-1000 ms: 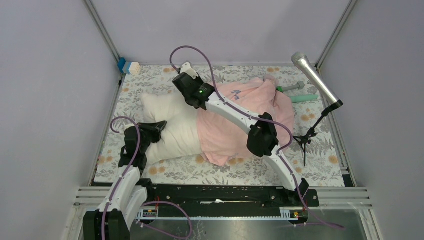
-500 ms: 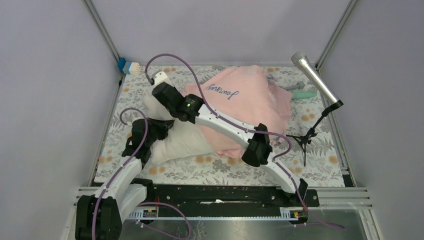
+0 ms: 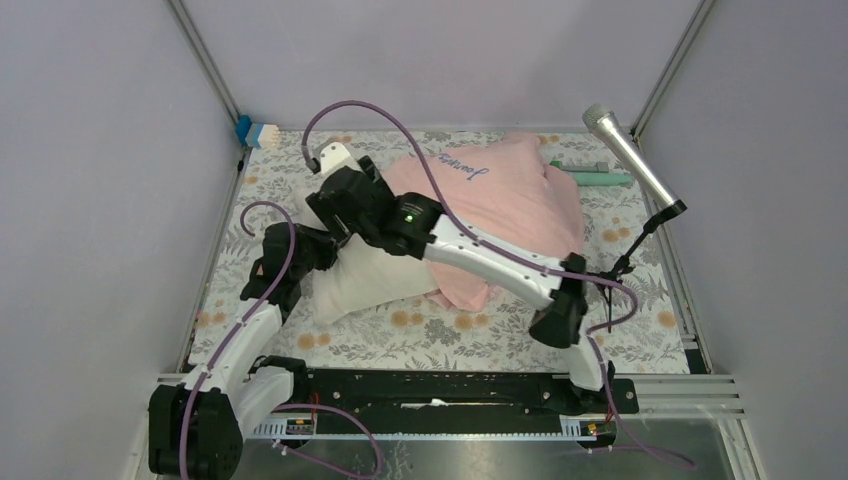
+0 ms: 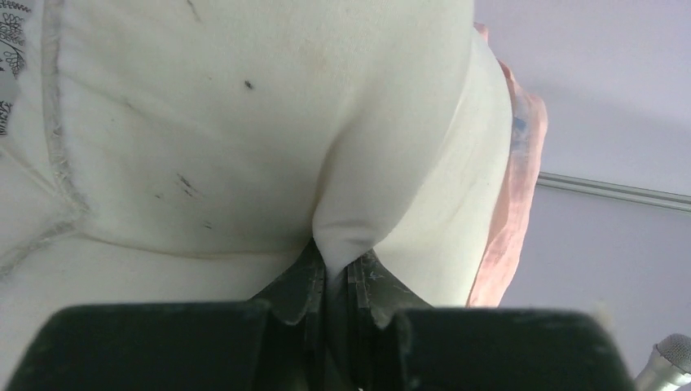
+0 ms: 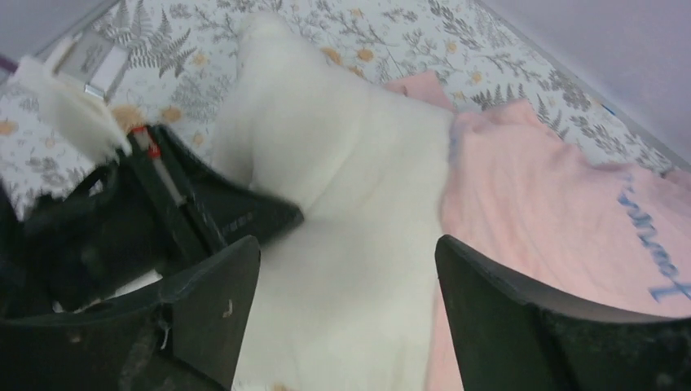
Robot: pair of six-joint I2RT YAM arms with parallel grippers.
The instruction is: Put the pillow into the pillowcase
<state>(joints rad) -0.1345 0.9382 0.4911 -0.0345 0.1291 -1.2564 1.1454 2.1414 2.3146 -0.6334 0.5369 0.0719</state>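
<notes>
The cream pillow [image 3: 372, 282] lies on the left half of the table, its right part inside the pale pink pillowcase [image 3: 510, 195] with dark cursive writing. My left gripper [image 3: 322, 250] is shut on a pinched fold of the pillow [image 4: 204, 122] at its left end; in the left wrist view the gripper [image 4: 336, 273] holds that fold, and the pillowcase edge [image 4: 515, 187] shows at the right. My right gripper [image 3: 330, 212] hovers open over the bare pillow [image 5: 342, 163]. In its own view the right gripper [image 5: 346, 252] holds nothing, with the pillowcase [image 5: 538, 204] to its right.
A microphone [image 3: 630, 160] on a small black stand rises at the right. A green-handled tool [image 3: 600, 178] lies behind the pillowcase. A blue and white brush [image 3: 258, 132] sits in the back left corner. The floral cloth [image 3: 500, 335] covers the table between walls.
My right gripper dragged the pillowcase leftward over more of the pillow, then let go and opened. The pillow's bare part is shorter. My left gripper kept its hold.
</notes>
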